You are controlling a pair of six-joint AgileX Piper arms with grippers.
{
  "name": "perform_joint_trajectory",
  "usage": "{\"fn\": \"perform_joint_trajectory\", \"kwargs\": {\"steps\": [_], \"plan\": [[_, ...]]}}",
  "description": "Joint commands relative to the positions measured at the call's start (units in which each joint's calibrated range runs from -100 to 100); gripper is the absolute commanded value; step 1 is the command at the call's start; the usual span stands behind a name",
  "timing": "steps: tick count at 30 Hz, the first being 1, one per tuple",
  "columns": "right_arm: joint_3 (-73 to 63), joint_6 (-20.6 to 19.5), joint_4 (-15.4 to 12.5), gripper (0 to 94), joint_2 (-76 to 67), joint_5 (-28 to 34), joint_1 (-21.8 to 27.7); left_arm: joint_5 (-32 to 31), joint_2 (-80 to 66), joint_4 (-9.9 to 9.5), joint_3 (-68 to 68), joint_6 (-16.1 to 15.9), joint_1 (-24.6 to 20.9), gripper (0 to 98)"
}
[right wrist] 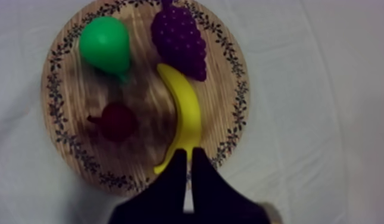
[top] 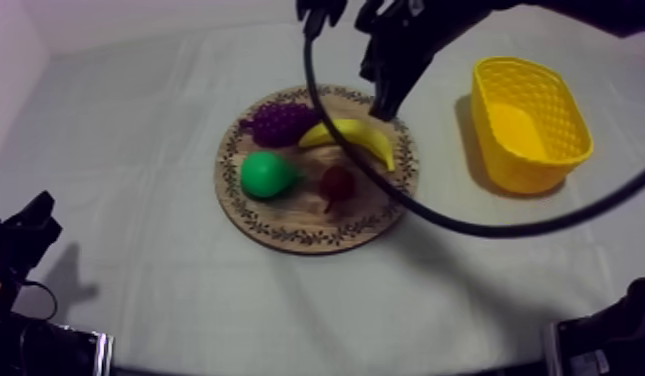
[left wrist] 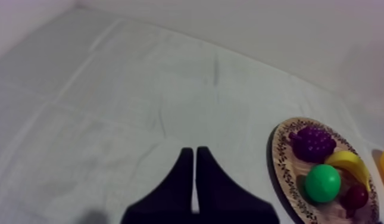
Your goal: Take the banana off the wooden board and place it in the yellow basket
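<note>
Plainly, the curved yellow toy banana (top: 351,137) lies on the round wooden board with a patterned rim (top: 286,236). It is smooth and bright, with one end just beside the purple bunch of grapes (top: 279,122) and the other toward the rim. A green pear (top: 266,175) and a small red fruit (top: 336,183) share the board. The yellow lattice basket (top: 571,120) stands apart on the grey-white desk (top: 136,260), its yellow floor in plain sight. The right jaws hang over the banana's rim-side end, pressed into a narrow wedge on nothing. The left jaws, likewise narrow, sit low over the cloth.
</note>
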Motion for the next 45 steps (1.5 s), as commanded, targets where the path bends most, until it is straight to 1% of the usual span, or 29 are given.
{"fn": "perform_joint_trajectory", "kwargs": {"steps": [1,11,21,23,26,28,30,33,35,36,40,45], "plan": [[-1.4,-0.3,0.3,3.1,3.2,0.0,0.0,0.0,0.0,0.02,0.0,0.0,0.0,0.1],[-5.6,-0.7,1.1,6.9,11.1,-0.9,0.3,0.0,0.0,0.02,0.0,0.0,0.0,0.1],[-6.4,-0.7,1.4,9.0,13.2,-1.5,0.4,0.0,0.0,0.02,0.0,0.0,0.0,0.1],[-6.4,-1.4,1.9,9.9,13.2,-1.5,0.3,0.0,0.0,0.02,0.0,0.0,0.0,0.1],[-6.3,-2.6,2.9,17.2,13.2,-1.2,0.0,0.0,0.0,0.02,0.0,0.0,0.0,0.1],[-6.0,-2.8,3.2,24.2,13.1,-0.9,-0.3,0.0,0.0,0.02,0.0,0.0,0.0,0.1],[-5.6,-3.0,3.6,35.9,12.9,-0.6,-0.5,0.0,0.0,0.02,0.0,0.0,0.0,0.1],[-4.4,-3.8,4.6,60.7,12.8,-0.9,-0.8,0.0,0.0,0.02,0.0,0.0,0.0,0.1],[-3.2,-5.1,5.9,71.0,12.7,-2.0,-1.1,0.0,0.0,0.02,0.0,0.0,0.0,0.1],[-2.6,-5.7,6.5,74.4,12.7,-2.5,-1.2,0.0,0.0,0.02,0.0,0.0,0.0,0.1],[-1.4,-6.6,7.2,80.6,12.7,-3.5,-1.4,0.0,0.0,0.02,0.0,0.0,0.0,0.1],[-1.7,-6.8,7.3,82.2,12.7,-3.4,-1.3,0.0,0.0,0.02,0.0,0.0,0.0,0.1]]}}
